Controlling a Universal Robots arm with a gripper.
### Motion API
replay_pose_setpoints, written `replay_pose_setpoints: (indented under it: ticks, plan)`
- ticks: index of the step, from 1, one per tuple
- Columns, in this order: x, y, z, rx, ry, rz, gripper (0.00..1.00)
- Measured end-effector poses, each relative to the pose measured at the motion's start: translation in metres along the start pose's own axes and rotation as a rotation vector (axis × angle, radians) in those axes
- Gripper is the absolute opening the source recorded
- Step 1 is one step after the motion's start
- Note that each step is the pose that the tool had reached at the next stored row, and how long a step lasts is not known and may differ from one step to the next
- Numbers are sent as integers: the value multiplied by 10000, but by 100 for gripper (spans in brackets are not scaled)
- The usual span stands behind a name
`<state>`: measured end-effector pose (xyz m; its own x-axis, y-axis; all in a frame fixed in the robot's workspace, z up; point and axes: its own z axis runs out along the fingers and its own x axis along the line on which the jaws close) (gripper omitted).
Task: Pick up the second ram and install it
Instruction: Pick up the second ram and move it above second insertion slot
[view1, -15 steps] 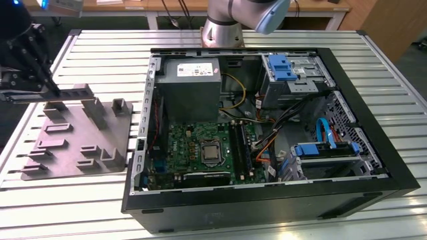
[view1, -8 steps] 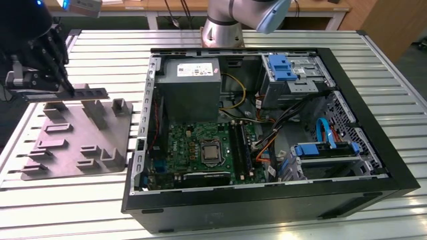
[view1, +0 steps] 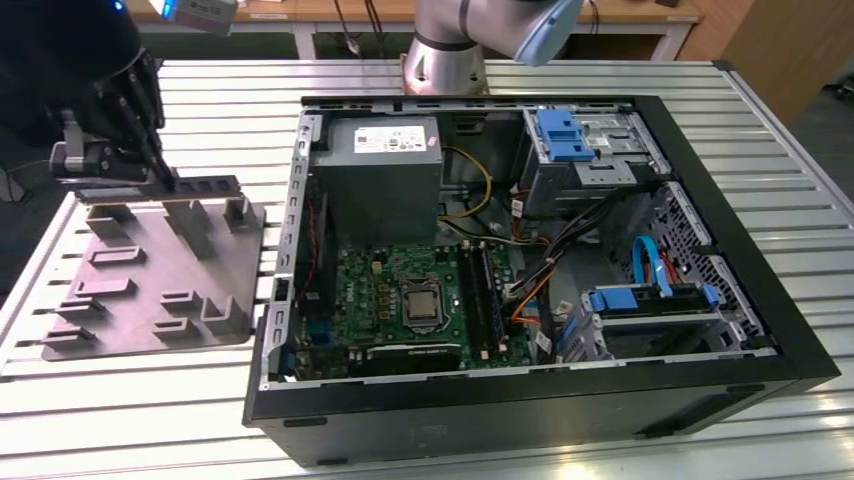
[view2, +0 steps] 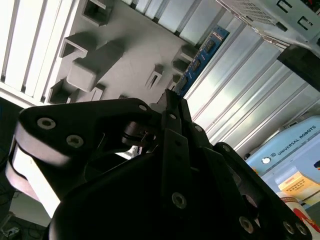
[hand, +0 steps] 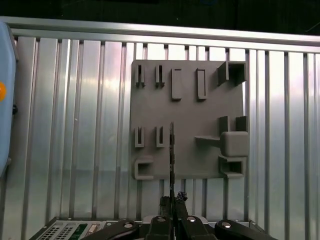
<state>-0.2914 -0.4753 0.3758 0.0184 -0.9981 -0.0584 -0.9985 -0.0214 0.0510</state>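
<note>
Above the grey holder tray (view1: 134, 290), you had the gripper (view1: 163, 178) clamped on the second ram (view1: 203, 185), stick level and on edge, presumably so it could go straight into a board slot (view1: 474, 290).

Reference is the case (view1: 534, 410), which sits on the table (view1: 787, 150). We've got the holder tray (view1: 140, 285) on the table just beside the case, on the exterior view's left. The robot base (view1: 447, 55) stands beyond the case's far wall. Inside the case, the motherboard (view1: 360, 290) lies on the floor toward the tray side. The power supply (view1: 380, 160) is behind it, and the drive cage (view1: 581, 150) sits beside that, toward the exterior view's right. Outside the case, the gripper (view1: 158, 175) pinches the second ram (view1: 200, 184) over the tray's far edge.
</note>
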Motion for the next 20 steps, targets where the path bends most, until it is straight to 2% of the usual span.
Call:
replay_pose_setpoints:
  ticks: [11, 12, 20]
  plan:
    - [5, -272, -11, -18, -1, 1, 14]
    - [6, -332, -14, -24, 0, 1, 14]
    - [10, -559, -24, -42, 0, 3, 14]
